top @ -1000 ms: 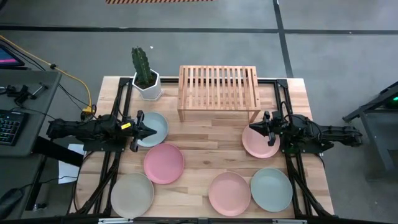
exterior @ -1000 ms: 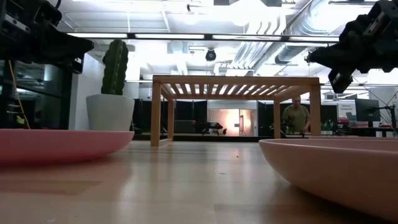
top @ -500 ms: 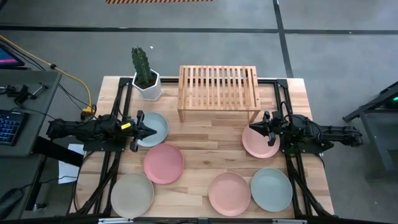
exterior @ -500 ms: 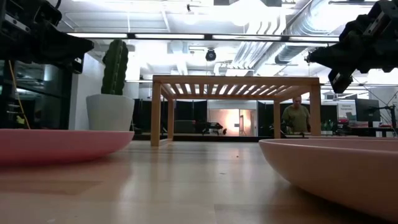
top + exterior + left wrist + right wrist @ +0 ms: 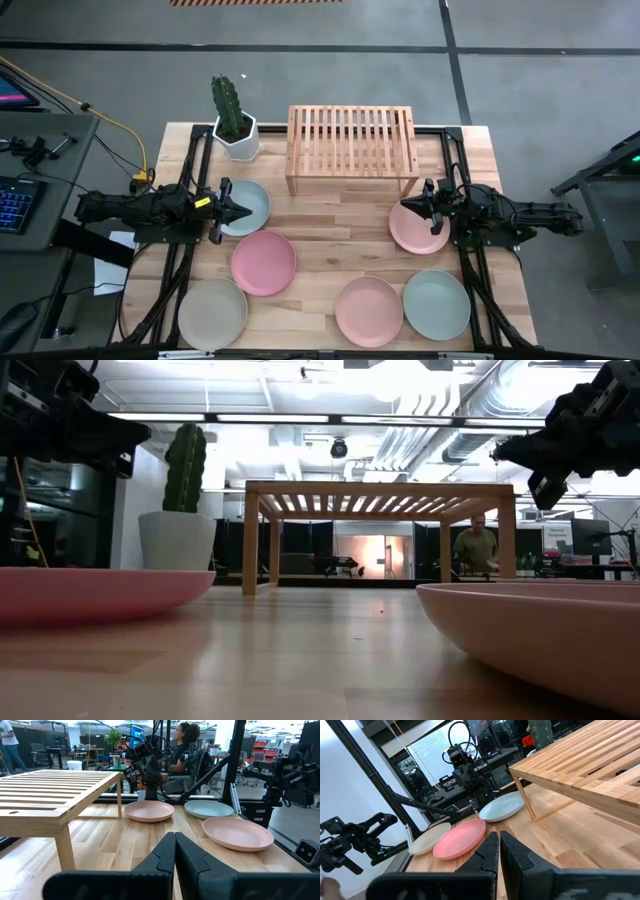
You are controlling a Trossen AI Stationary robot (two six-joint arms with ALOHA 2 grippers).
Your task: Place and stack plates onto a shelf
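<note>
- My left gripper [image 5: 243,211] hangs over the near rim of the pale blue plate [image 5: 250,205], fingers pressed together, holding nothing (the wrist view shows the two tips meeting).
- My right gripper [image 5: 403,209] hangs at the inner edge of a pink plate [image 5: 419,229], fingers likewise together and empty.
- The wooden shelf [image 5: 352,148] stands at the table's far edge, centred, its slatted top bare; no plate is on it yet.
- All six plates lie flat on the table [image 5: 340,215], none stacked.
- A second pink plate [image 5: 263,262] is just in front of the blue one; the beige plate [image 5: 212,313] sits near the front left corner.
- A third pink plate [image 5: 368,310] touches the pale green plate [image 5: 436,303] at front right.
- A potted cactus [image 5: 233,118] stands just left of the shelf.
- A person [image 5: 476,549] shows in the room beyond, seen under the shelf (low view).
</note>
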